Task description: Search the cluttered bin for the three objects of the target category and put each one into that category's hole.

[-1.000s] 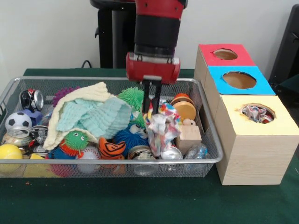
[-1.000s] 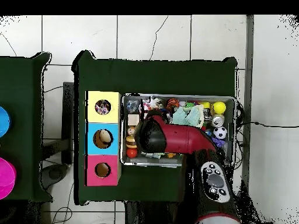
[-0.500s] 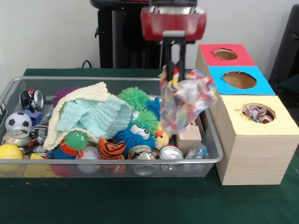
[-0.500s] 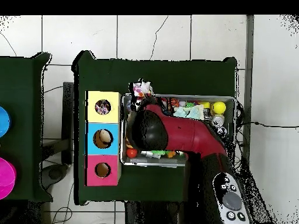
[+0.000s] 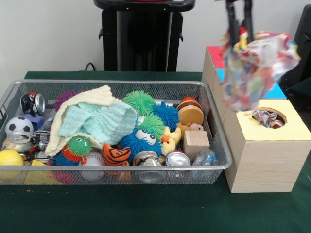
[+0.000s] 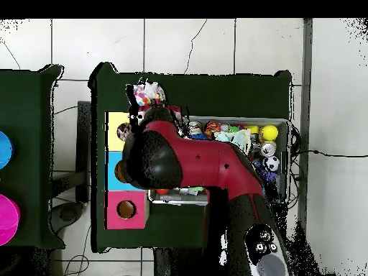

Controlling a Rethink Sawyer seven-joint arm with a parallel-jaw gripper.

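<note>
Multicoloured crumpled cloth (image 5: pixel 256 68) hangs from my gripper (image 5: pixel 241 30), whose two dark fingers (image 5: pixel 233 24) are pinched onto its upper edge. I hold it high so the loose fabric clears the wire mesh bin (image 5: pixel 116 167) and the row of boxes by the bin's right end. It dangles near the yellow-topped wooden box (image 5: pixel 265 148), whose round hole (image 5: pixel 267 117) already shows a similar patterned rag, so I judge this is the cloth hole. The cloth covers most of the blue-topped box (image 5: pixel 277 91) and red-topped box (image 5: pixel 212 53). My wrist is cut off at the top edge. Overhead, my red arm (image 6: pixel 194 162) covers much of the boxes and bin.
</note>
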